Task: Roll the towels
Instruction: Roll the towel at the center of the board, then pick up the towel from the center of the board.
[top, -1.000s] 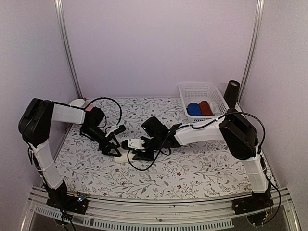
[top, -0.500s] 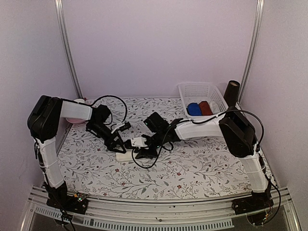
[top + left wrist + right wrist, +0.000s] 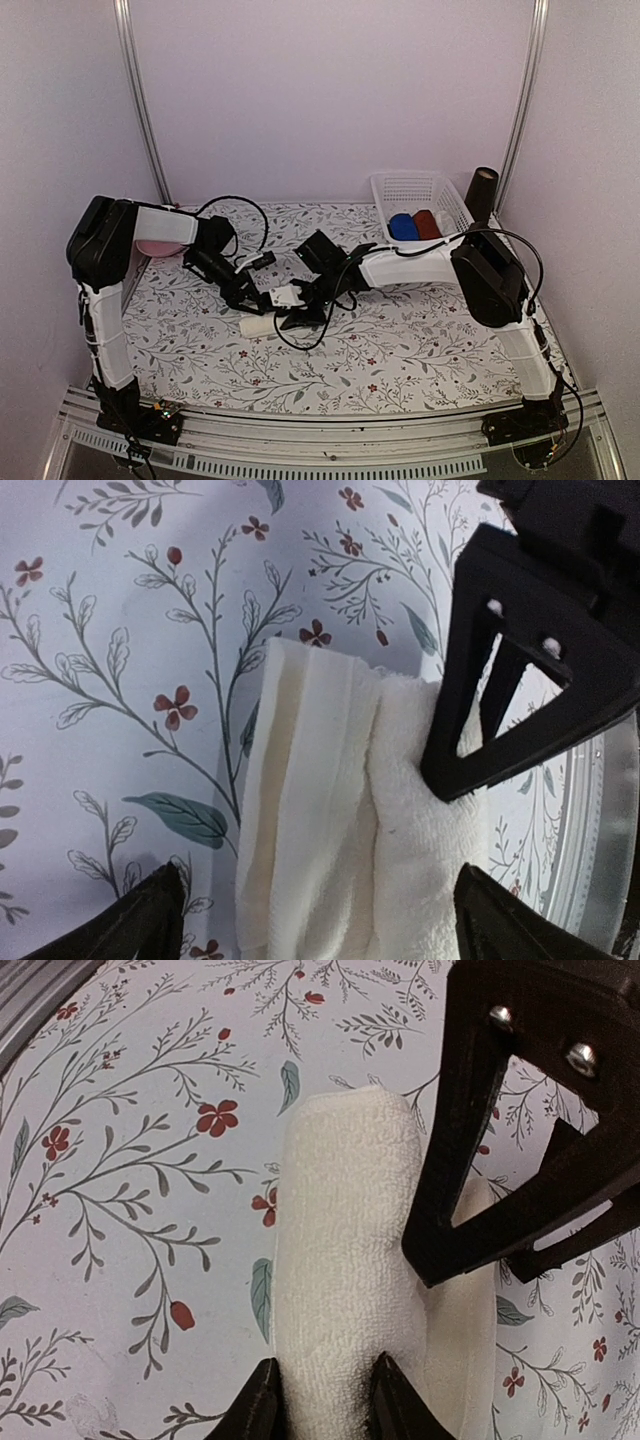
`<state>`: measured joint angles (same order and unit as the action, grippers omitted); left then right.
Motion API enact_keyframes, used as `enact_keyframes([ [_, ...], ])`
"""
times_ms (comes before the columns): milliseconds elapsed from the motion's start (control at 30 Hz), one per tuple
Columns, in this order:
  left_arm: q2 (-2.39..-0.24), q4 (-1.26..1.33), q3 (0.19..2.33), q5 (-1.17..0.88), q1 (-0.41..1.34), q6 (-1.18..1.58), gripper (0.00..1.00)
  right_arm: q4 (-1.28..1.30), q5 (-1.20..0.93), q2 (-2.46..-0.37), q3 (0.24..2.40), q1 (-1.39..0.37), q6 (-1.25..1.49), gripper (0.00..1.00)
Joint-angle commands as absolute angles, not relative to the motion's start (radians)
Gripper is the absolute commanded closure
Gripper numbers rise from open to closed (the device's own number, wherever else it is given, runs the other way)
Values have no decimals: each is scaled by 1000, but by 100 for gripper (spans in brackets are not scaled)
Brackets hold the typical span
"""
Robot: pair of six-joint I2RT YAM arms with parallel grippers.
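Note:
A cream towel (image 3: 330, 810) lies on the flowered table, partly rolled, with a flat flap beside the roll. My right gripper (image 3: 325, 1395) is shut on the rolled part (image 3: 340, 1260), one finger on each side of it. My left gripper (image 3: 320, 900) stands wide open and straddles the same towel; one of its fingers (image 3: 530, 1130) rests against the roll's far side. From above, the towel (image 3: 257, 326) sits left of centre with both grippers over it. The blue towel (image 3: 404, 227) lies rolled in the white basket (image 3: 420, 190).
A dark red roll (image 3: 427, 223) lies beside the blue one in the basket at the back right. A dark cylinder (image 3: 482, 190) stands to the basket's right. A pink and white bowl (image 3: 158, 246) sits at the back left, partly behind my left arm.
My left arm has shifted its elbow a little right and away from the left wall, keeping its open gripper over the cream towel. The right gripper has kept its hold and shifted only slightly.

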<state>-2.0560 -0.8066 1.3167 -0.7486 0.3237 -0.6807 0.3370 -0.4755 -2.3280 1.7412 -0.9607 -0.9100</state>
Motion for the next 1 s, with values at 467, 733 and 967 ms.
enact_keyframes([
  [467, -2131, -948, 1289, -759, 355, -719, 15, 419, -359, -2401, 1787, -946, -902, 68],
  [733, -2125, -961, 1285, -760, 383, -715, 20, 459, -322, -2423, 1847, -944, -885, 67],
  [967, -2121, -924, 1276, -741, 390, -682, 51, 467, -279, -2442, 1871, -944, -849, 67],
])
